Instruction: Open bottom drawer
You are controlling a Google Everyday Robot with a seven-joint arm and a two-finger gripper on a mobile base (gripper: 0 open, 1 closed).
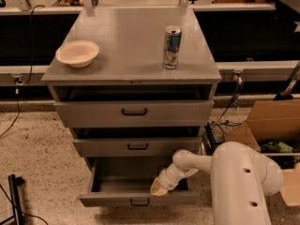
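- The bottom drawer [131, 184] is the lowest one of the grey cabinet [133, 55]; it stands far out over the floor, with its plain grey inside open to view
- The gripper [159, 188] is at the drawer's front panel, right of centre, by its upper rim; whether it is open or closed I cannot tell
- The drawer looks stiff and empty, so probably it is light and slides easily
- The best hold, in my judgement, is the small black bar handle [140, 202] or the panel's upper rim; an off-centre pull may jam it
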